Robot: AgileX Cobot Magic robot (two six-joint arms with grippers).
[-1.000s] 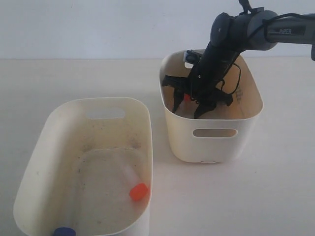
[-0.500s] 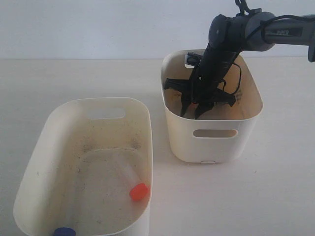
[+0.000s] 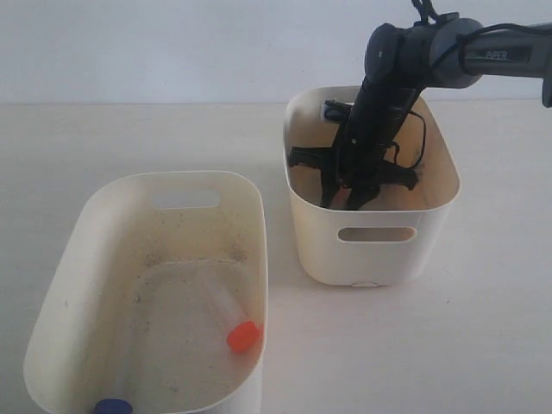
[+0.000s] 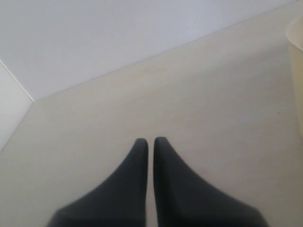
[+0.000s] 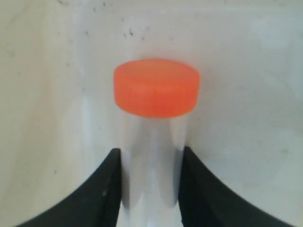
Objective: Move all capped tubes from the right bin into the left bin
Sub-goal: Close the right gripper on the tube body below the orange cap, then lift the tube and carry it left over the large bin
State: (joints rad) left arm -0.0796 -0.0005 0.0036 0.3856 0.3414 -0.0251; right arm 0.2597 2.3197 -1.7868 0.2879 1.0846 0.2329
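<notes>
Right wrist view: right hand (image 5: 150,153) clamped on a clear plastic tube with a round orange screw cap (image 5: 154,127). One dark finger presses against each side of the clear body, and the cap sits beyond the fingertips. Pale speckled surface behind the tube; cannot tell whether the tube touches it.

Exterior view: right hand (image 3: 349,197) reaches steeply down inside the tall cream plastic tub with rounded corners and an oval handle slot (image 3: 379,254), on the right. Fingertips are low behind its near wall, and the gripped tube is hidden there. Larger cream plastic tub with a speckled floor (image 3: 254,233) stands on the left of the pale tabletop (image 3: 129,138), apart from the tall tub. In it lies a second clear tube with an orange cap (image 3: 241,335), near its right wall. A dark blue round cap (image 3: 112,405) lies at its near end, with its clear tube running up from it along the tub's left side.

Left wrist view: left hand (image 4: 150,140) closed, gripping nothing, a thin slit between the fingers, held over the tabletop (image 4: 213,94).
</notes>
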